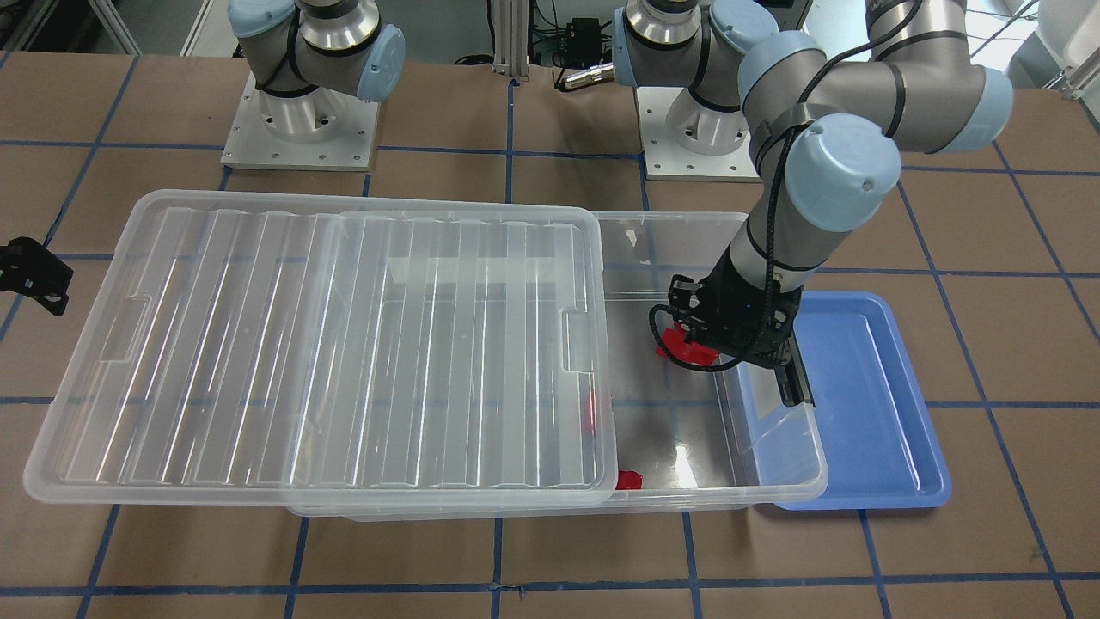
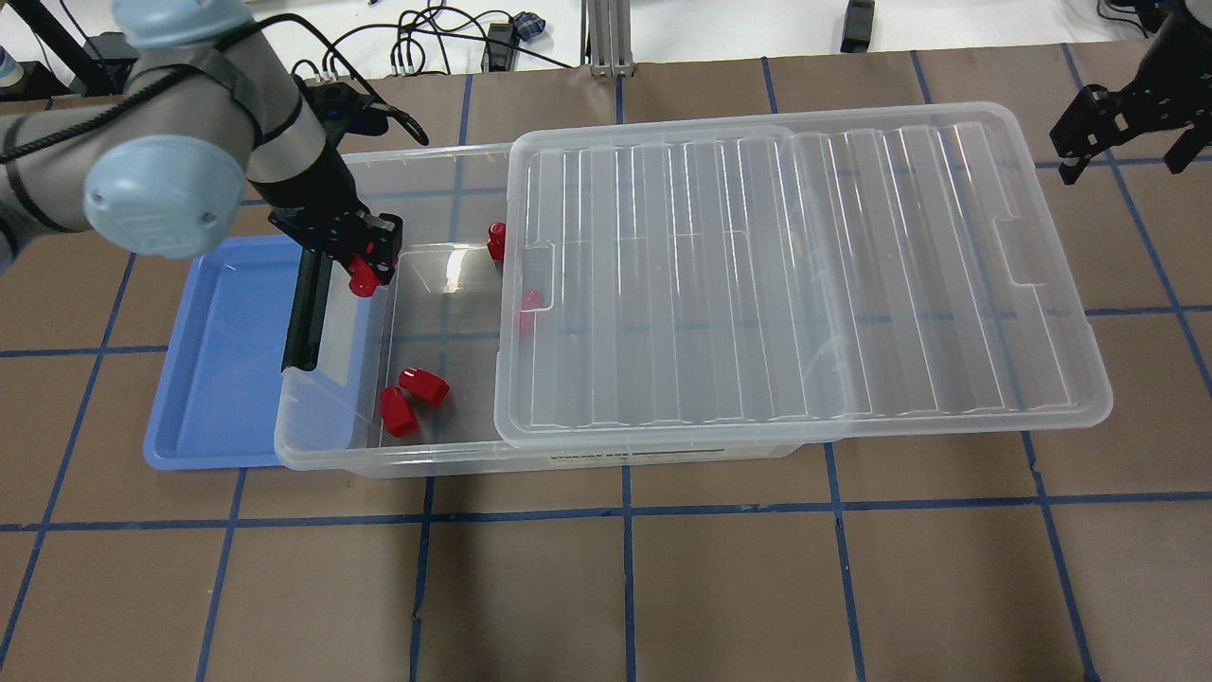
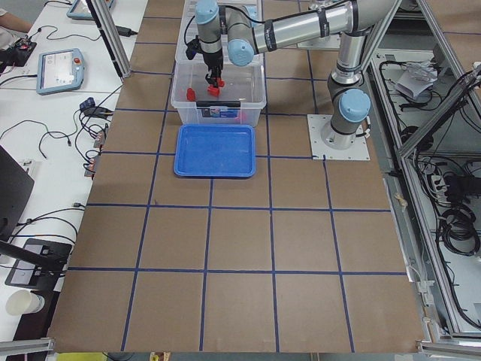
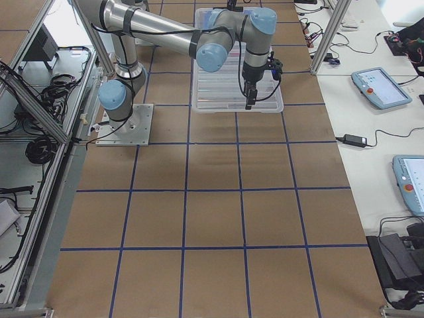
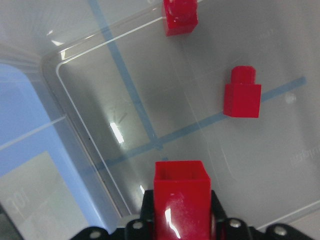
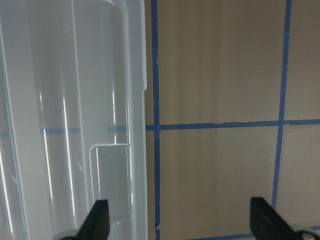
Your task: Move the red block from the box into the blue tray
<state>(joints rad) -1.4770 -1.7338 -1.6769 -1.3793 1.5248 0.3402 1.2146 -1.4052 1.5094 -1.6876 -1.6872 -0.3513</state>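
Red plastic cube, thumb-sized and glossy, is clamped between the fingers of the left gripper. It is held off the floor of the large clear plastic storage bin, just inside that bin's open end wall. Below it, two more small red blocks lie on the bin's floor, and others sit at the edge of the ribbed clear lid, which covers the rest of the bin and overhangs its other end. Just outside the open end wall, past the bin's black latch handle, the shallow blue plastic tray lies on the table. The step in hand looks like the carry across. It should go best with the cube kept high enough to clear rim and latch, moved out over the tray's middle, then lowered close to the tray floor before release so it cannot bounce out. Well beyond the bin's lidded end, the right gripper hovers with fingers apart, holding nothing.
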